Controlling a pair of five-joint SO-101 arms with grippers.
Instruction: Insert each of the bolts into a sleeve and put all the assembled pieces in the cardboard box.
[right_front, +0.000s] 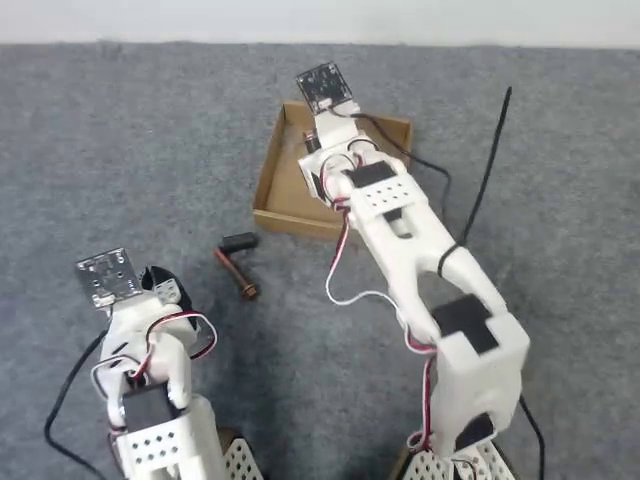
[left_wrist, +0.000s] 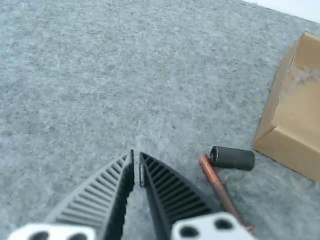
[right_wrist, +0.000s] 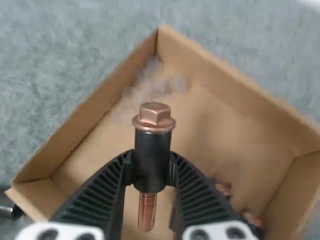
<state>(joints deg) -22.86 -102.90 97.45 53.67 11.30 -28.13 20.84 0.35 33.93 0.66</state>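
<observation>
**Left claw idle on the carpet, right claw holding an assembled piece over the box**

In the high view, the left arm stands at the near left corner. It is folded back on itself, with the wrist raised only a little above the grey carpet. The left gripper points out over bare carpet. Its two ribbed fingers are almost together, with only a thin slit at the tips, and nothing is between them.

Near this claw, toward the middle of the table, the loose bolt lies flat on the carpet at a slant. The loose sleeve also lies on its side, just beside the far end of the bolt. I cannot tell if the two touch. Both are outside the box and not joined.

Further right and further back stands the cardboard box, open at the top.

The right arm starts from the near right corner and stretches long and nearly straight across the table, slanting to the left. Its wrist hangs above the box. The right gripper is clamped narrowly on the held sleeve. The held bolt passes through this sleeve, with its six-sided head resting on one end and its thread coming out at the other end, between the fingers. This piece hangs above the box floor, inside the line of the walls. Something copper-coloured lies in the box beside one finger, and I cannot tell what it is.
</observation>
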